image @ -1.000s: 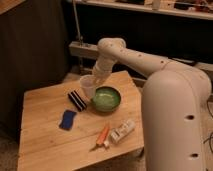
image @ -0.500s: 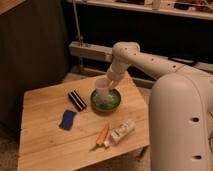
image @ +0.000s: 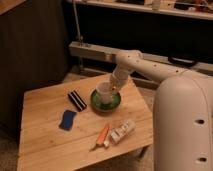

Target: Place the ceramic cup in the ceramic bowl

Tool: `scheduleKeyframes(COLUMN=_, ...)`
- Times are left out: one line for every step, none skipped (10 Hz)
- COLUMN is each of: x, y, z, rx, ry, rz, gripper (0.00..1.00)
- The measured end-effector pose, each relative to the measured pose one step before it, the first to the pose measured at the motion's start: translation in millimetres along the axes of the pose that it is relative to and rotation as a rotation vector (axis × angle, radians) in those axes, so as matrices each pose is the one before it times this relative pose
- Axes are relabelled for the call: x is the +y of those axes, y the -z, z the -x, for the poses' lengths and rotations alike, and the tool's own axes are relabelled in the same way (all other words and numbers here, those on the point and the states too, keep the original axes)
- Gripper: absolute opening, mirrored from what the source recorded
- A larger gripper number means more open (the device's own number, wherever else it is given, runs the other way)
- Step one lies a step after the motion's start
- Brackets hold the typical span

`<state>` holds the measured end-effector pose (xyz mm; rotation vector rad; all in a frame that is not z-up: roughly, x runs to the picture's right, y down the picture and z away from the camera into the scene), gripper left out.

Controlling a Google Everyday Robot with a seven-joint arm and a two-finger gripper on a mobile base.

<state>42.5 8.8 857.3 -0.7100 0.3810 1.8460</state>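
The green ceramic bowl (image: 106, 101) stands on the wooden table (image: 45, 140) near its far right side. The small white ceramic cup (image: 104, 91) is inside the bowl's rim area, upright, just over or in the pale green inside. My gripper (image: 112, 85) is right above the bowl at the cup's upper right, with the white arm reaching in from the right. Whether the cup rests on the bowl's bottom is hidden by the rim.
A black striped block (image: 77, 100) lies left of the bowl. A blue sponge-like object (image: 67, 119) lies in front of it. An orange carrot-like item (image: 101, 136) and a white rectangular package (image: 122, 132) lie near the front right edge. My white body fills the right side.
The arm carried the cup from left of the bowl to over the bowl and lowered it into it.
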Motion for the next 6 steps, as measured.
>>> scheduleKeyframes(x=0.39, y=-2.61, z=-1.80, rx=-0.00294, ry=-0.00170, rz=0.00201, gripper=0.80)
scheduleKeyframes(x=-0.88, y=-2.47, z=-0.39, rx=-0.00128, ry=-0.00534, rz=0.00176, gripper=0.80)
scheduleKeyframes(x=-2.24, y=-3.54, z=0.21, rx=0.00401, ry=-0.00613, rz=-0.00091, gripper=0.80)
scheduleKeyframes(x=1.08, y=-2.23, z=-0.13, rx=0.00325, ry=-0.00545, rz=0.00405, gripper=0.80)
scheduleKeyframes(x=-0.43, y=-0.76, z=0.57, rx=-0.00273, ry=-0.02079, rz=-0.01056, gripper=0.80)
scheduleKeyframes(x=-0.18, y=-0.65, z=-0.26, rx=0.00042, ry=-0.00912, rz=-0.00609, gripper=0.80)
